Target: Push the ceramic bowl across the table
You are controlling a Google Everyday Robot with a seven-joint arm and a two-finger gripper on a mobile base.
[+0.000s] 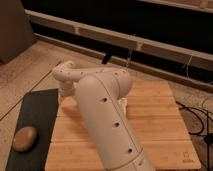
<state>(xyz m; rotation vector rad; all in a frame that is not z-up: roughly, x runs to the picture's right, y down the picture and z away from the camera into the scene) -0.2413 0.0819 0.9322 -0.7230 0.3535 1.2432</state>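
Note:
My white arm point(102, 107) reaches from the front over the bamboo table point(155, 120) and bends left. The gripper point(67, 91) hangs at the table's far left edge, next to the dark grey mat point(37, 107), and the wrist mostly hides it. No dark bowl with a speckled inside shows. A rounded tan-brown thing point(25, 138) lies on the mat at the front left, well apart from the gripper. I cannot tell whether it is the ceramic bowl turned over.
The table carries a small logo point(188, 155) at its front right corner. Black cables point(200, 117) lie on the floor to the right. A dark wall with a pale ledge point(125, 40) runs behind the table.

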